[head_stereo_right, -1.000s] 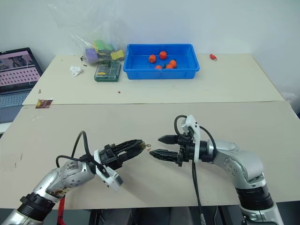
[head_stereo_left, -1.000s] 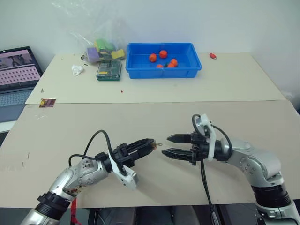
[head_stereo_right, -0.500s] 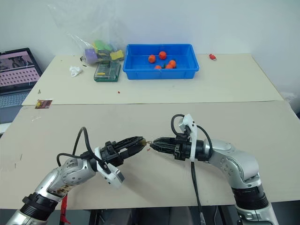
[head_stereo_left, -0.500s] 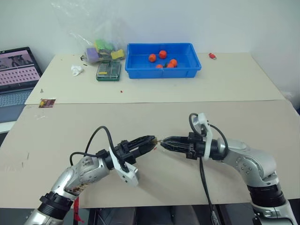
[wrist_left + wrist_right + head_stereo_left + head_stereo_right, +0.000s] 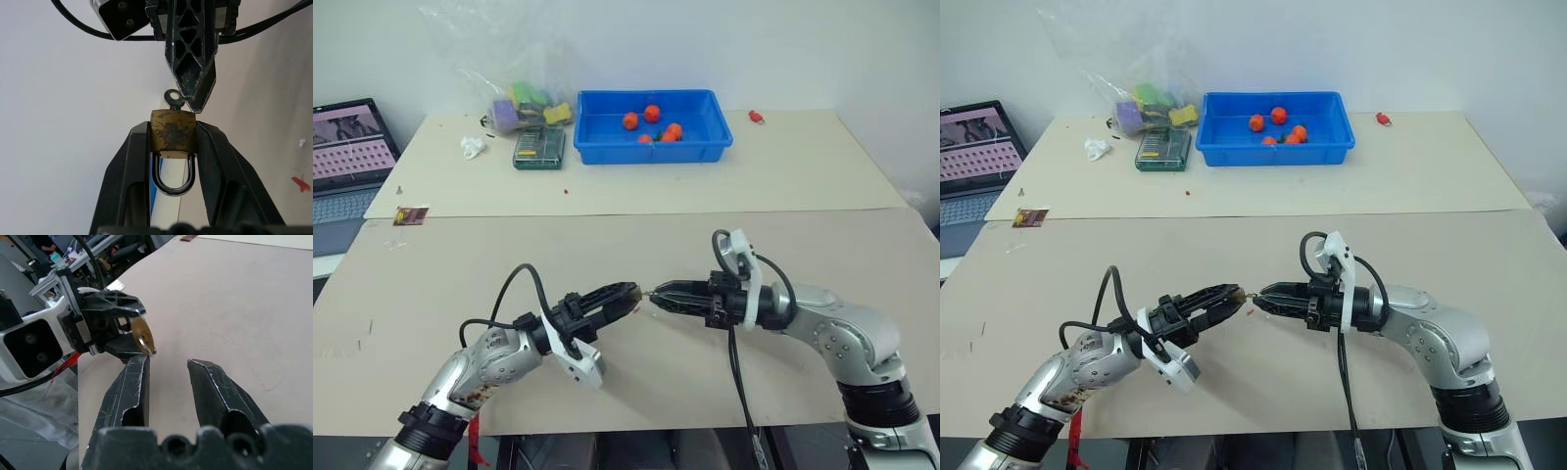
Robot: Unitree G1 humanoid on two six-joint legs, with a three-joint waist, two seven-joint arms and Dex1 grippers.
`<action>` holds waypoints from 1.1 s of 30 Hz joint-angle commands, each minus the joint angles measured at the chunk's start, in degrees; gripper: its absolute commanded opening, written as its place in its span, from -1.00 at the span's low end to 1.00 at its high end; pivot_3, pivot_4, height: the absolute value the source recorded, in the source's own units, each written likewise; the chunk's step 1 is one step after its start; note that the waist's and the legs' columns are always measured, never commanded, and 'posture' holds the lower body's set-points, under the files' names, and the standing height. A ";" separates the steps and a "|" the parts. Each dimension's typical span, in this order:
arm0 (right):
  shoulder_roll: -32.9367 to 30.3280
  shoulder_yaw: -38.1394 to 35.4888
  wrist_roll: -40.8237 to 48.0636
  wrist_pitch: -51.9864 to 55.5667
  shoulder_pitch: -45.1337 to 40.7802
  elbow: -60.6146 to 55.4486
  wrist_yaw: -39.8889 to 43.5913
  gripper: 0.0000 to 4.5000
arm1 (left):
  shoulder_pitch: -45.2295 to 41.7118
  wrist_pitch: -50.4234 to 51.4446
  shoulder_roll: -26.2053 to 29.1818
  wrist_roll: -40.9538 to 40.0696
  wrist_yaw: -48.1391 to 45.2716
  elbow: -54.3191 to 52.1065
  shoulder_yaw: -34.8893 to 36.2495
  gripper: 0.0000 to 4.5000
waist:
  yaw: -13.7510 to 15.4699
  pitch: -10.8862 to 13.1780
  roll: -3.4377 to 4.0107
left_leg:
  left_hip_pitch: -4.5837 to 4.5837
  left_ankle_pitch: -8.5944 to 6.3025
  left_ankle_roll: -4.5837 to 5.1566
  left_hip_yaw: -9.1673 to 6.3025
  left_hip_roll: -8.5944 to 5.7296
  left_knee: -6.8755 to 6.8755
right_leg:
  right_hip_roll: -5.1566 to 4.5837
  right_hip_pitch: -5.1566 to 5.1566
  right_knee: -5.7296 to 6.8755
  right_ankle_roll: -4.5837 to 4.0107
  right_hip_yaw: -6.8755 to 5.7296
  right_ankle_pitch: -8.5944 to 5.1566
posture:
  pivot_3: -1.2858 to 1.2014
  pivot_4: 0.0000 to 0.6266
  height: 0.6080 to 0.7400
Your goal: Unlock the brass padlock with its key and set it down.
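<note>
My left gripper (image 5: 172, 129) is shut on the brass padlock (image 5: 172, 136), clamping its yellow body by both sides, with the silvery shackle (image 5: 172, 177) pointing back towards the wrist. The key (image 5: 173, 98) sticks out of the padlock's far end, its ring head showing. My right gripper (image 5: 658, 291) faces the left one tip to tip above the near table. Its fingers (image 5: 132, 382) stand a little apart. One fingertip lies right against the key's head, and the gap between the two is empty.
At the back stand a blue bin (image 5: 597, 137) holding several orange-red pieces, a plastic bag of coloured blocks (image 5: 524, 103) and a green box (image 5: 541, 147). A laptop (image 5: 347, 147) sits at far left. A small red item (image 5: 758, 117) lies at the back right.
My right gripper, wide open and a short way right of the padlock a second ago, has narrowed and moved left up to the key. The left gripper has held still.
</note>
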 commanded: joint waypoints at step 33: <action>1.37 0.04 4.54 1.37 -0.45 -3.87 -2.78 -0.99 | 1.12 -1.83 -1.08 0.75 1.24 0.76 1.36 -0.64 | -0.03 -0.01 0.00 | 0.01 0.00 0.00 0.00 0.00 0.00 | 0.00 0.01 0.00 0.00 0.00 0.00 | 0.03 -0.52 1.00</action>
